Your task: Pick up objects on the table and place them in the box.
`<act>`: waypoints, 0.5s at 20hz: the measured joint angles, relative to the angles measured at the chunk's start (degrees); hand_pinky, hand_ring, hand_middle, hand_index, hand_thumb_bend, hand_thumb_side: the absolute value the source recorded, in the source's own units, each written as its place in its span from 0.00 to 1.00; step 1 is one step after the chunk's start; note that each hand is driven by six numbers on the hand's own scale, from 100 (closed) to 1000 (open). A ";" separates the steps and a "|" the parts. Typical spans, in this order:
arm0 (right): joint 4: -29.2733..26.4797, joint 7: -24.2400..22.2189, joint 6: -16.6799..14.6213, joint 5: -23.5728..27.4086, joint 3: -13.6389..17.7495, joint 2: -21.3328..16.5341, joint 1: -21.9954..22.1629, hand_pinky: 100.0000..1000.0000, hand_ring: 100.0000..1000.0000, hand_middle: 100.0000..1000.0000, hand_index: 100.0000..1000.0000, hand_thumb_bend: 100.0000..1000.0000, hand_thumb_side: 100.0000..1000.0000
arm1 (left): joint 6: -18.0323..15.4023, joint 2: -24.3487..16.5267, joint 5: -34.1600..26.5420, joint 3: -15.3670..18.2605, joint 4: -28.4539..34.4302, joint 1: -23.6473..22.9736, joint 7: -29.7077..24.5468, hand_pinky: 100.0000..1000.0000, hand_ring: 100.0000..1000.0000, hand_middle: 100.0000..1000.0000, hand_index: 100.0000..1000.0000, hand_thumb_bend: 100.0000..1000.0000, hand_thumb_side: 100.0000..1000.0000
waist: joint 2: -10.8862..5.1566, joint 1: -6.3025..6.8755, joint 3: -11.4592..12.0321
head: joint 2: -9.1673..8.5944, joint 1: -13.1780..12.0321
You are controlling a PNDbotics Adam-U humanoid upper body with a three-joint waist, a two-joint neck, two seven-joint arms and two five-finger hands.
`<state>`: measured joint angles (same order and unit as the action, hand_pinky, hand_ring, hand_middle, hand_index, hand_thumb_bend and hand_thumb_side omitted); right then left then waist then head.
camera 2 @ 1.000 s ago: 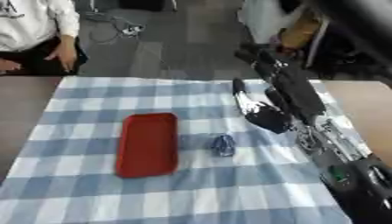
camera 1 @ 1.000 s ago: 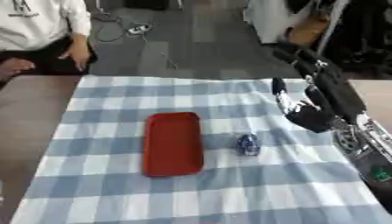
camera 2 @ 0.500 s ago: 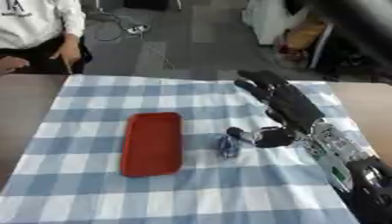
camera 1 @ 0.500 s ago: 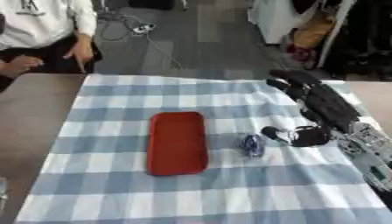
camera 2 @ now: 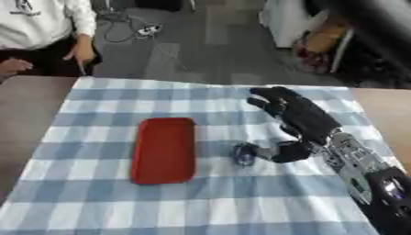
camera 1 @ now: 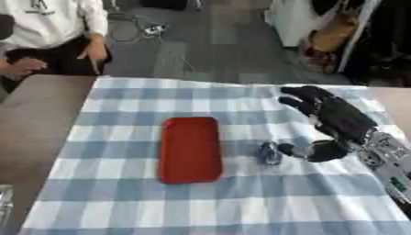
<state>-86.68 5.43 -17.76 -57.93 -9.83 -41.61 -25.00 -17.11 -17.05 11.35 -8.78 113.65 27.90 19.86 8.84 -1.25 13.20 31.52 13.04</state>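
Observation:
A small dark blue and silver object (camera 1: 268, 153) lies on the blue-and-white checked cloth (camera 1: 120, 193), just right of a flat red rectangular tray (camera 1: 190, 149). My right hand (camera 1: 336, 119) reaches in from the right, open, its fingers spread and pointing up and left. Its thumb (camera 1: 309, 151) sits right beside the small object, touching or almost touching it. My left hand shows in neither view.
Bare brown tabletop (camera 1: 32, 119) lies left of the cloth. A person in a white top (camera 1: 48, 23) sits at the far left edge. Grey floor with cables lies beyond the table.
My right hand has come down from above the cloth's right side, and its thumb now reaches the small object. The camera has shifted a little.

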 measured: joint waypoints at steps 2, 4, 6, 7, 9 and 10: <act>0.34 -0.58 -0.59 -0.02 -0.37 0.00 0.00 0.91 0.92 0.97 0.98 0.53 1.00 | -0.02 0.02 0.00 0.00 0.00 0.02 -0.11 0.75 0.66 0.86 0.88 0.13 0.77 | 0.01 -0.06 0.15 | 0.00 -0.16; 0.73 -1.26 -1.36 -0.02 -0.81 0.00 0.00 0.91 0.92 0.97 0.98 0.54 1.00 | -0.04 0.11 0.00 -0.01 0.00 0.05 -0.19 0.75 0.66 0.86 0.88 0.13 0.77 | 0.01 -0.17 0.33 | -0.01 -0.45; 1.16 -1.97 -2.36 -0.04 -1.17 0.00 0.00 0.91 0.92 0.97 0.98 0.53 1.00 | -0.11 0.22 0.00 -0.01 0.00 0.32 -0.25 0.75 0.66 0.86 0.89 0.13 0.77 | 0.02 -0.26 0.40 | -0.04 -0.49; 1.39 -2.26 -2.85 -0.13 -1.25 0.00 0.00 0.91 0.92 0.97 0.98 0.54 1.00 | -0.12 0.22 0.00 -0.01 0.00 0.48 -0.26 0.75 0.66 0.86 0.89 0.13 0.77 | 0.03 -0.27 0.50 | -0.04 -0.51; 1.82 -2.74 -3.59 -0.29 -1.50 0.00 0.00 0.90 0.91 0.97 0.98 0.53 1.00 | -0.13 0.23 0.00 -0.02 0.00 0.49 -0.27 0.75 0.66 0.85 0.88 0.13 0.77 | 0.09 -0.28 0.64 | -0.06 -0.52; 2.05 -2.90 -3.88 -0.38 -1.53 0.00 0.00 0.90 0.91 0.97 0.99 0.53 1.00 | -0.14 0.23 0.00 -0.02 0.00 0.49 -0.28 0.75 0.66 0.85 0.88 0.13 0.77 | 0.15 -0.29 0.67 | -0.07 -0.62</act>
<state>-84.63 2.54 -21.64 -58.31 -11.36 -41.61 -25.01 -17.25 -16.82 11.35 -8.80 113.65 28.40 19.58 8.99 -1.54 13.87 31.45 12.41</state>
